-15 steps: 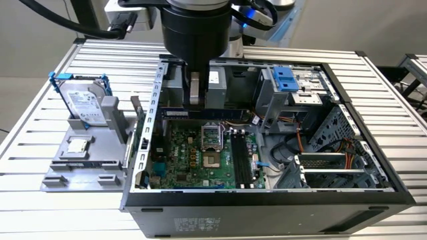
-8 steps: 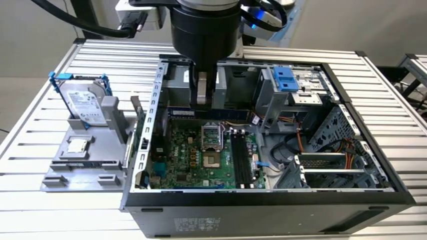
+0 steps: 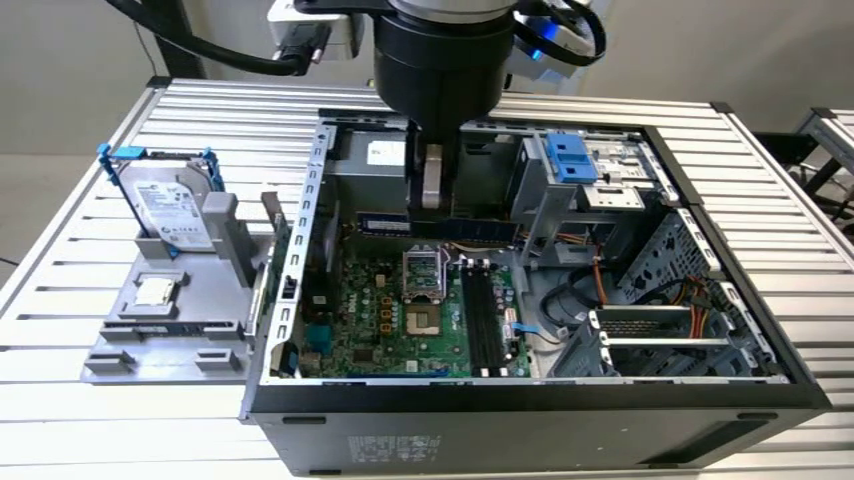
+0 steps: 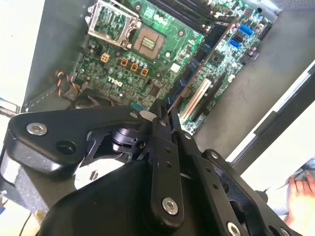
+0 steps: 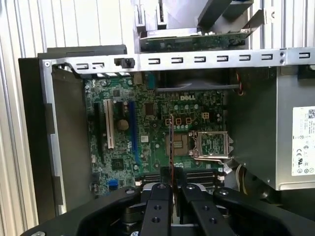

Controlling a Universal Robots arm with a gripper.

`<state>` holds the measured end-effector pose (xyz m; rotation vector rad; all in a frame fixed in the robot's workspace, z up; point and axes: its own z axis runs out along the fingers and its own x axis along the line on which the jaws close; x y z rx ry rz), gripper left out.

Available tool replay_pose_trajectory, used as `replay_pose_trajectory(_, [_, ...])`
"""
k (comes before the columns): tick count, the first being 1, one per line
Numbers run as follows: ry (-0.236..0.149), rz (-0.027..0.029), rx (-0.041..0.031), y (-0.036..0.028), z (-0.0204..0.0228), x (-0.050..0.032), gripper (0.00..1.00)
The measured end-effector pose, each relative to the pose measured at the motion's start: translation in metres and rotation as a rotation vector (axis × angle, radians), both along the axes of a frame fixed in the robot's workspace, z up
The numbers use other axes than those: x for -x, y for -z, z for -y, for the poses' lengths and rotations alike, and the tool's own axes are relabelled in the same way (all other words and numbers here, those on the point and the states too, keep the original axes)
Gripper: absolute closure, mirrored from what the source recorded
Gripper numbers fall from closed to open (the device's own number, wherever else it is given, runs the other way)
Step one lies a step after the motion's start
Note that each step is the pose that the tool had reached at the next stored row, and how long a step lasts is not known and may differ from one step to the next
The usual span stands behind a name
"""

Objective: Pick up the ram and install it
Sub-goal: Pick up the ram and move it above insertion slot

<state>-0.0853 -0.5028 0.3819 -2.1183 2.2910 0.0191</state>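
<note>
Green-blue and thin, the ram (image 4: 202, 54) is clamped in the gripper (image 4: 161, 112), whose jaws are pressed together on the stick, and part of it juts out beyond the fingertips over the motherboard (image 4: 147, 69). We judge the pick-up done. The fitting is not. In the exterior view the ram (image 3: 447, 226) hangs level just under the gripper (image 3: 430, 200), inside the computer case (image 3: 534, 395) but clear above the board. The long black slots (image 3: 483, 322) lie well below it with nothing in them, beside the open processor socket (image 3: 427, 320).

In the first wrist view we see the ram (image 5: 171, 142) edge-on, a thin line running out from the gripper (image 5: 173, 186). There the gripper's own body covers much of the slots, so we cannot tell whether the stick lines up with one. We cannot tell how much of the stick sits behind the jaws, and the slot latches are too small to make out.
</note>
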Motion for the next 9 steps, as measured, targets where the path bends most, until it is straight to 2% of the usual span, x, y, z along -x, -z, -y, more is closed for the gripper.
replay_pose_trajectory(9, [0.004,0.0,0.0002,-0.0001,0.0,-0.0184,1.0])
